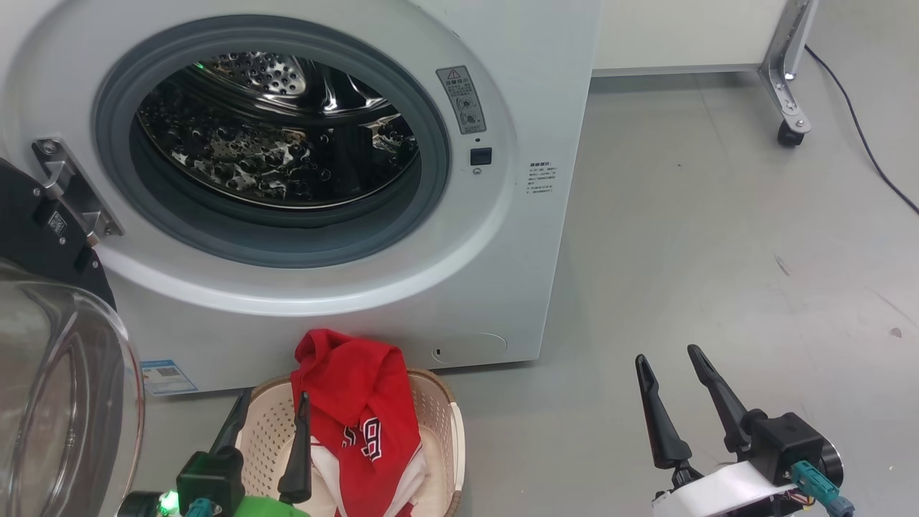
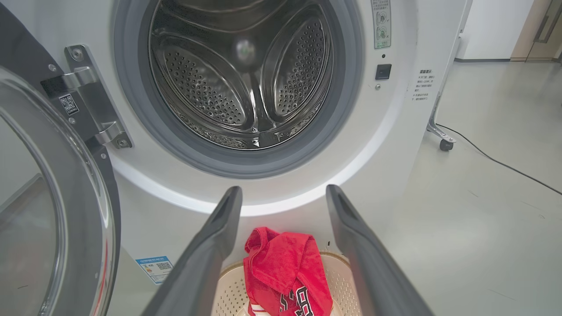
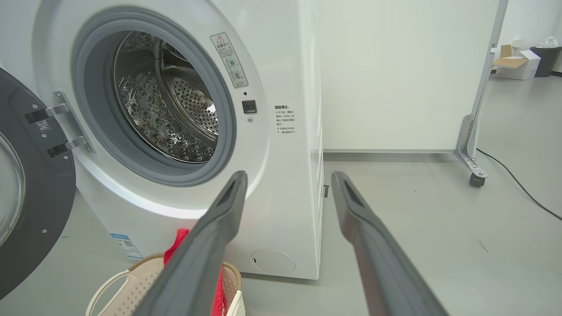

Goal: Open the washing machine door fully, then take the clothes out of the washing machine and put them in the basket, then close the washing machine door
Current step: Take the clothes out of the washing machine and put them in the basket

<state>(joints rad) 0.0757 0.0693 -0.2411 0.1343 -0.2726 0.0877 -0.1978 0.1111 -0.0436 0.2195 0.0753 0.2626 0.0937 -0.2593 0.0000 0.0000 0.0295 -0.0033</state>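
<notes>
Washing machine [image 1: 502, 287] on grey floor [image 1: 718, 251]

We see the washing machine [image 2: 395, 145] across the upper middle of the frame, its grey gasket [image 2: 131, 96] ringing the perforated steel drum [image 2: 237, 83]. The washing machine door [image 2: 57, 210] stands swung out along the left edge, its clear glass bowl toward us, carried by the metal hinge [image 2: 88, 101] at the upper left. Our left fingers [image 2: 210, 250] rise from the bottom centre, spread wide apart, their tips over the white panel below the gasket. Between them, at the bottom edge, the clothes [image 2: 285, 267] lie heaped in the basket [image 2: 230, 294], red with white lettering. A small blue label [image 2: 153, 268] sits low on the machine's front at the lower left. Grey floor [image 2: 483, 228] and a dark cable [image 2: 496, 162] take the right side.
</notes>
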